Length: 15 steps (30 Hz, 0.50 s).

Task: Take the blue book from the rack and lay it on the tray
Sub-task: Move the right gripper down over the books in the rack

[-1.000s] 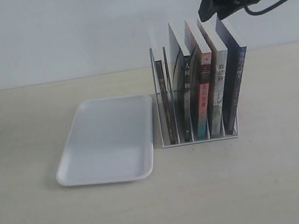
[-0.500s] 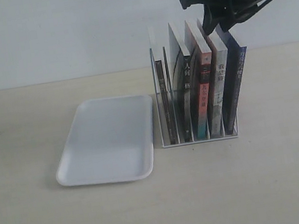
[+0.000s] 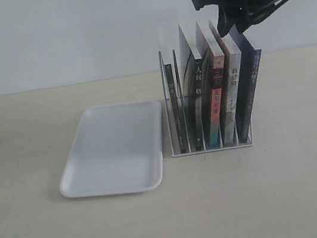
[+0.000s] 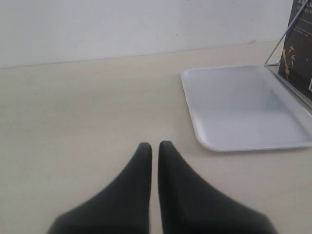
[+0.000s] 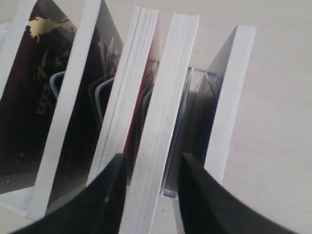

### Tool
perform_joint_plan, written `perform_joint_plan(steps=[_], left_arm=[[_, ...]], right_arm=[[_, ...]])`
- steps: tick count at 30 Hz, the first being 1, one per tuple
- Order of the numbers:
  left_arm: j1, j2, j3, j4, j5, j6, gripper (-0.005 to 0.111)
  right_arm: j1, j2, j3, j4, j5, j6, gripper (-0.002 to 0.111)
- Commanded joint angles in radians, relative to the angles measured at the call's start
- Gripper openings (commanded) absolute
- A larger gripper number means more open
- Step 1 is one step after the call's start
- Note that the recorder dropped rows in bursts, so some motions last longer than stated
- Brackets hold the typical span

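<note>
The blue book [image 3: 251,89] stands in the rightmost slot of the rack [image 3: 211,148], leaning a little right. My right gripper [image 3: 230,28] hovers open just above the book tops. In the right wrist view the right gripper [image 5: 151,168] frames the white page edge of the tan-spined book [image 5: 163,122], and the blue book [image 5: 231,97] lies just outside one finger. The white tray [image 3: 115,147] lies flat and bare left of the rack. My left gripper [image 4: 155,146] is shut on nothing, low over the table near the tray [image 4: 243,105]; the exterior view does not show it.
Several other books fill the rack's remaining slots, among them a red-covered one [image 3: 214,95] and a black one [image 3: 173,98]. A white wall runs behind the table. The rack's wire end [image 4: 287,31] sits at the tray's right side.
My right gripper has come down from the top of the picture to just above the books near the blue one. Over the last half second it has barely shifted.
</note>
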Motion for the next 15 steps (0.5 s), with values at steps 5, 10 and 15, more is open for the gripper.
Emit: perform_joint_plan(steps=[5,10,15], left_arm=[[0.0,-0.003,-0.003,0.001,-0.015,-0.007,0.005],[0.0,-0.003,-0.003,0.001,-0.015,-0.007,0.005],[0.0,-0.003,-0.003,0.001,-0.015,-0.007,0.005]], right_arm=[[0.0,-0.001,-0.006,-0.007,-0.012,0.007,0.035],[0.0,0.024,-0.006,-0.007,-0.015,0.006,0.035],[0.0,0.053,-0.006,-0.005,-0.024,0.009,0.035]])
